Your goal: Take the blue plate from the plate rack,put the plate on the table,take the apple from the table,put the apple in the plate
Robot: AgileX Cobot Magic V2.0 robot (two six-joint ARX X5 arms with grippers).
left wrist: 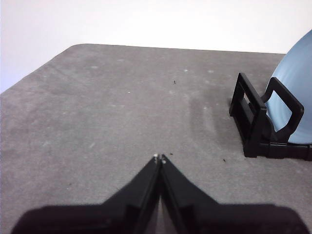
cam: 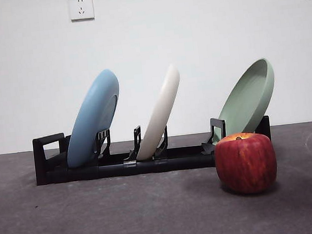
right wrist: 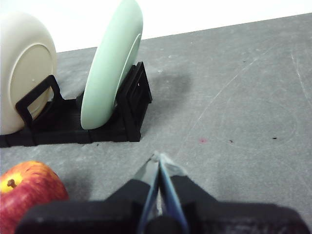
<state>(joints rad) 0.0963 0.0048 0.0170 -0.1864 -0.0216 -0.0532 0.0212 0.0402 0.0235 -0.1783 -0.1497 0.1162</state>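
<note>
Three plates racked, red apple (cam: 245, 162) on the dark grey table (cam: 128, 220).
I see the matte light-blue plate (cam: 92, 119) slotted at the black plastic rack's (cam: 116, 165) 9 o'clock end; the apple stands at 5 o'clock; left gripper (left wrist: 159, 157) and right gripper (right wrist: 158, 157) are both pinched closed, empty.

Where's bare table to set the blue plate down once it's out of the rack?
Bare table lies in front of the plate rack, below the blue plate, and also beyond the rack's loop end. It is crowded at the apple by the green plate.
</note>
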